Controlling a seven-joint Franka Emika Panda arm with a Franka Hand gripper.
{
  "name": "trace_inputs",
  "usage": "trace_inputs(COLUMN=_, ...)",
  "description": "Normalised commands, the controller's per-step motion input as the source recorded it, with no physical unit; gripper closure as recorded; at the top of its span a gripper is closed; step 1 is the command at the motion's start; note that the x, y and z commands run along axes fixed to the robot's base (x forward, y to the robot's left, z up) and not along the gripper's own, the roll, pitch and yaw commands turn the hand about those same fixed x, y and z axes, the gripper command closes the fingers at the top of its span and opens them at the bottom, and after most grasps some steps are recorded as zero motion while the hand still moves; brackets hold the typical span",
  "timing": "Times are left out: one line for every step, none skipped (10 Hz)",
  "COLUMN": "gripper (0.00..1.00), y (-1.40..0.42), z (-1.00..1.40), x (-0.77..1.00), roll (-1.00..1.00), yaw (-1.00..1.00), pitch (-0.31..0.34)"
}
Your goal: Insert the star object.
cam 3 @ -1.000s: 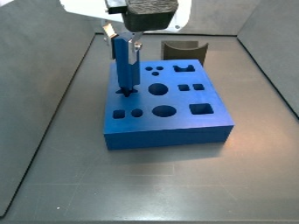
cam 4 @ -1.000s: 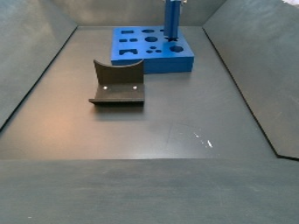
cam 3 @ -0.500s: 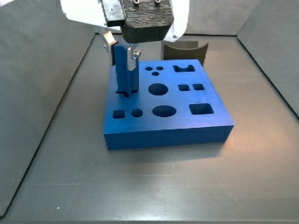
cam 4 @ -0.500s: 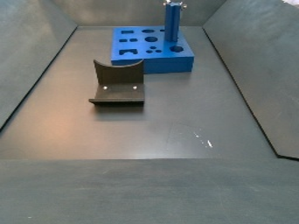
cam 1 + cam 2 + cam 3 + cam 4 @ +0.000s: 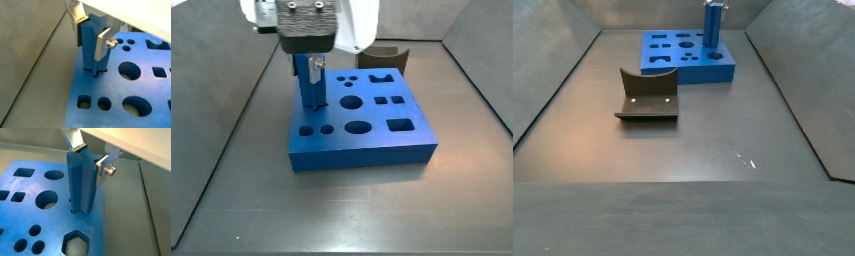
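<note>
The star object (image 5: pixel 81 183) stands upright, its lower end in a hole near the block's (image 5: pixel 372 125) edge. The end effector (image 5: pixel 93 31) fingers flank its top; they grip it.

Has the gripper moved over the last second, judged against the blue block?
Yes. In a side view the gripper has come down with the upright star object, nearer the blue block, which stays put. The peg's lower end sits in a hole.
</note>
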Motion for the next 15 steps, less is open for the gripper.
trace_inputs(gripper=1.0, y=0.0, z=-0.18, x=0.0, roll=-0.03, yaw=0.0, pitch=-0.006)
trace_inputs(gripper=1.0, y=0.0, z=-0.32, x=0.1, roll=-0.01, yaw=0.0, pitch=-0.019)
trace_inputs(gripper=1.0, y=0.0, z=-0.45, x=0.01, roll=0.0, yaw=0.0, pitch=-0.101)
trace_inputs(gripper=1.0, y=-0.05, z=-0.57, x=0.0, roll=0.0, yaw=-0.04, pitch=-0.236)
trace_inputs(gripper=1.0, y=-0.05, z=-0.62, x=0.0, roll=0.0, yaw=-0.1, pitch=-0.284)
trace_inputs(gripper=1.0, y=-0.07, z=-0.61, x=0.0, roll=0.0, yaw=-0.22, pitch=-0.313)
trace_inputs(gripper=1.0, y=-0.06, z=-0.6, x=-0.05, roll=0.0, yaw=-0.28, pitch=-0.306)
trace_inputs(gripper=1.0, y=-0.02, z=-0.62, x=-0.08, roll=0.0, yaw=-0.25, pitch=-0.3)
trace_inputs(gripper=1.0, y=0.0, z=-0.62, x=-0.09, roll=0.0, yaw=-0.27, pitch=-0.284)
trace_inputs(gripper=1.0, y=0.0, z=-0.69, x=-0.08, roll=0.12, yaw=-0.27, pitch=-0.223)
trace_inputs(gripper=1.0, y=0.0, z=-0.72, x=-0.09, roll=0.12, yaw=-0.29, pitch=-0.206)
trace_inputs(gripper=1.0, y=-0.08, z=-0.74, x=0.13, roll=0.23, yaw=-0.19, pitch=0.0)
trace_inputs(gripper=1.0, y=-0.21, z=-0.56, x=0.15, roll=0.36, yaw=0.0, pitch=0.09)
trace_inputs(gripper=1.0, y=-0.17, z=-0.57, x=0.49, roll=0.26, yaw=0.0, pitch=0.227)
trace_inputs(gripper=1.0, y=-0.08, z=-0.31, x=0.33, roll=0.09, yaw=-0.06, pitch=0.244)
